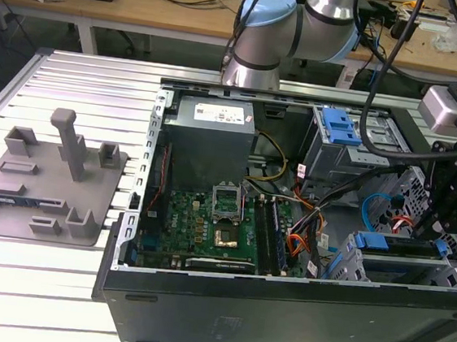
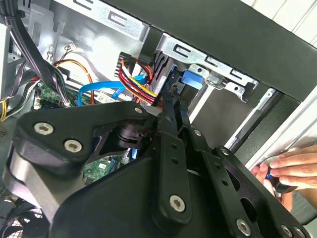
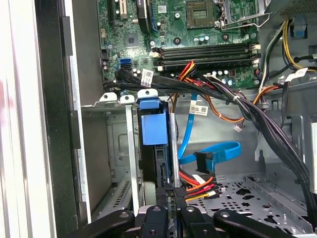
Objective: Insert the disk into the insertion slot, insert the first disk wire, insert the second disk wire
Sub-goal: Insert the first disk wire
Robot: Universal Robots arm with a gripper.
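The disk (image 3: 151, 126), in its bright blue carrier, stands on edge inside the insertion slot (image 3: 119, 148) of the grey drive cage. It sits at the exterior view's right, low in the open case (image 1: 384, 241). My gripper (image 3: 168, 193) hangs right at the disk's back edge, its fingers close together on the black connector of a disk wire (image 3: 195, 182) with red, orange and yellow strands. That same bundle (image 2: 133, 79) runs to the fingertips (image 2: 168, 106) in the second wrist view. A blue flat disk wire (image 3: 218, 151) with a black plug lies loose beside it.
The motherboard (image 1: 207, 218) and thick black cable bundles (image 3: 267, 124) crowd the case near the cage. A second cage with a blue latch (image 1: 343, 130) stands further back. A person's hand (image 2: 290, 168) rests outside the case wall. A grey fixture plate (image 1: 48, 177) lies at the exterior view's left.
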